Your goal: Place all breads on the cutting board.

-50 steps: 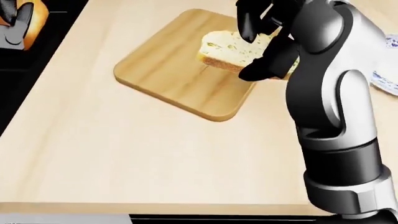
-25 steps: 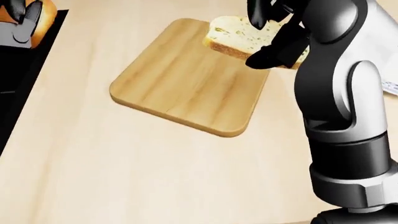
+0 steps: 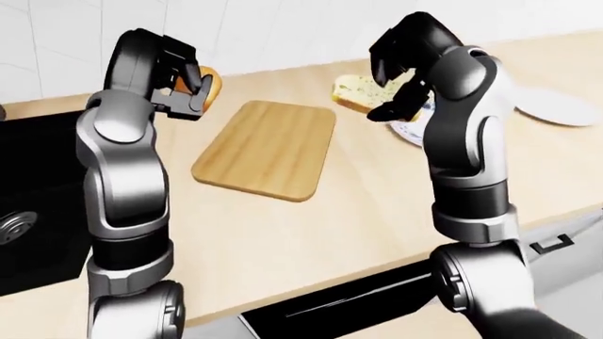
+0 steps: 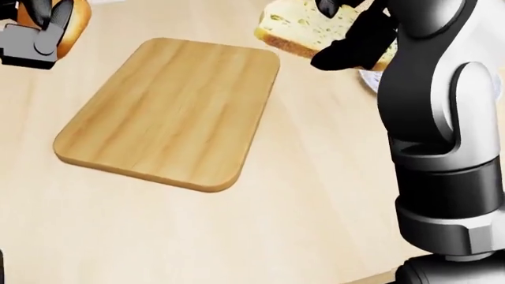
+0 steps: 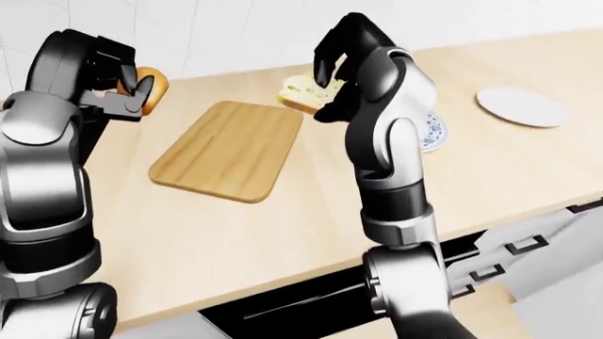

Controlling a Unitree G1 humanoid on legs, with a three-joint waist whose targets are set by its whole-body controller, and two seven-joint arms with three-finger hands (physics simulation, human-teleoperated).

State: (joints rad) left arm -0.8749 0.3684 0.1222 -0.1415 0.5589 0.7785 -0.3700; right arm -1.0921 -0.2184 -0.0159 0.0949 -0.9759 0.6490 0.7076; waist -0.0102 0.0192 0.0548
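The wooden cutting board (image 4: 170, 109) lies bare on the pale counter. My right hand (image 4: 341, 36) is shut on a slice of white bread (image 4: 288, 25), held in the air just past the board's top right corner in the head view. The slice also shows in the left-eye view (image 3: 356, 92), right of the board (image 3: 268, 150). My left hand (image 3: 189, 93) is shut on a round orange-brown bun (image 3: 209, 83), raised above the counter off the board's top left corner. The bun also shows at the head view's top left (image 4: 73, 26).
A blue-patterned plate (image 5: 435, 132) sits behind my right arm, and a white plate (image 5: 520, 106) lies further right. A black sink (image 3: 28, 205) is at the left. The counter's near edge (image 3: 358, 279) runs along the bottom. A tiled wall stands at the top.
The head view has shifted, so the board now sits lower and further left. My right hand still holds the slice near the board's top right corner. My left hand with the bun shows more.
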